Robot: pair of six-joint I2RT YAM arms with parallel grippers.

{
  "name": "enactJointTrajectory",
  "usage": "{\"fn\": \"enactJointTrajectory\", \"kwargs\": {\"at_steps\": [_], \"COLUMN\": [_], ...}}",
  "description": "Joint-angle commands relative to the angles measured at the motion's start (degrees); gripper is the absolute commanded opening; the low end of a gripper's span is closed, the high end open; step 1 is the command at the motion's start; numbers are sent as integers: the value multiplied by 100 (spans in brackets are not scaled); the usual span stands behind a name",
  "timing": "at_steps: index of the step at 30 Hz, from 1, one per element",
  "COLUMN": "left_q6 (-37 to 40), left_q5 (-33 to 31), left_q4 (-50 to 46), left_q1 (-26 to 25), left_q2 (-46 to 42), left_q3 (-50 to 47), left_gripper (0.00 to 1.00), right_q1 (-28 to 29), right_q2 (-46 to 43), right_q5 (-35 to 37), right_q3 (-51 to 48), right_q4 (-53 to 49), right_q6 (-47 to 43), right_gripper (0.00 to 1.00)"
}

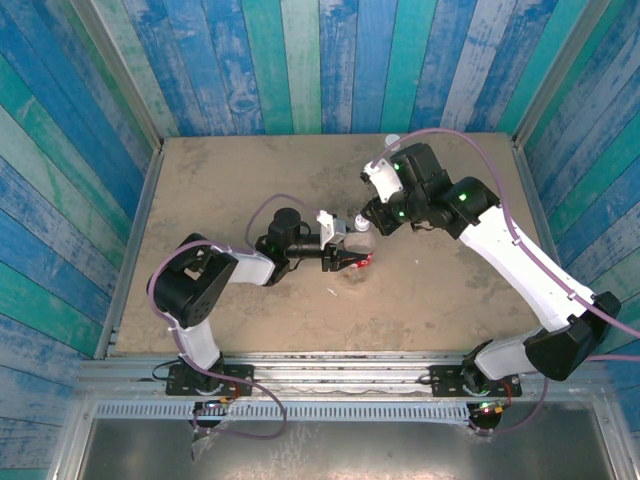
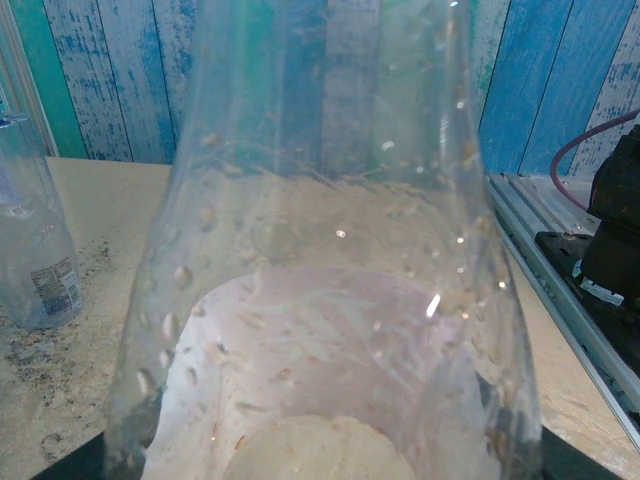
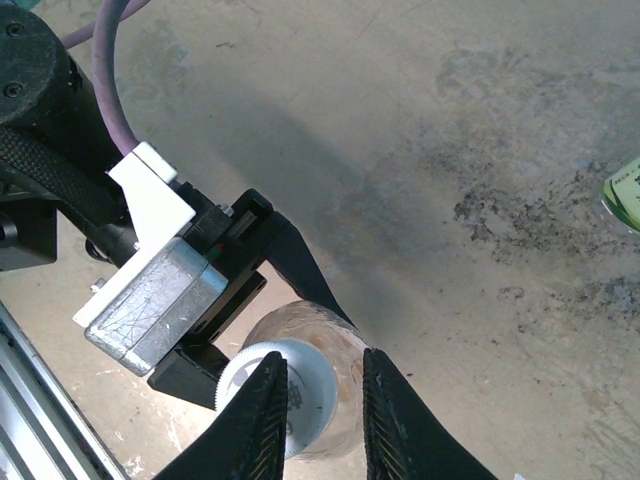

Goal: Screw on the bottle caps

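A clear bottle with a red label (image 1: 364,258) is held over the middle of the table, my left gripper (image 1: 347,258) shut on its body. In the left wrist view this bottle (image 2: 320,250) looms close between the jaws of the left gripper (image 2: 320,465). A white bottle cap (image 3: 318,388) sits on its mouth. My right gripper (image 3: 322,360) is down on the cap, shut on it, and its left finger (image 3: 262,420) covers part of the cap. From above, the right gripper (image 1: 366,224) meets the bottle top. Two other bottles (image 2: 35,250) (image 3: 626,192) stand apart.
Blue and green plank walls (image 1: 300,60) enclose the sandy table (image 1: 220,200). A metal rail (image 2: 560,270) runs along the near edge by the right arm's base (image 2: 615,230). Another bottle top (image 1: 392,141) shows at the far edge behind the right arm.
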Motion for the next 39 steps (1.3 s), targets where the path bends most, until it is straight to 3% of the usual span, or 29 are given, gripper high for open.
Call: {"fn": "enactJointTrajectory", "kwargs": {"at_steps": [1, 7, 19, 26, 30, 34, 39], "left_q6": [-82, -88, -75, -102, -102, -103, -129], "left_q5": [-24, -24, -33, -7, -7, -7, 19], "left_q4": [-1014, -1012, -1030, -995, -993, -1003, -973], "left_q1": [-45, -46, -46, -46, -44, -46, -45], "left_q2": [326, 323, 302, 329, 323, 317, 335], "left_q3": [-160, -158, -174, -154, -153, -151, -133], "left_gripper": [57, 57, 57, 57, 57, 57, 57], "right_q1": [-19, -16, -12, 33, 327, 689, 951], "right_q2": [108, -116, 250, -31, -42, -59, 114], "right_q5": [-187, -88, -115, -49, 531, 1429, 1730], "right_q3": [-215, -306, -381, 19, 204, 321, 596], "right_q4": [-580, -573, -552, -466, -491, -573, -835], "right_q6": [-17, -17, -6, 182, 287, 417, 492], "right_gripper": [23, 20, 18, 43, 59, 61, 57]}}
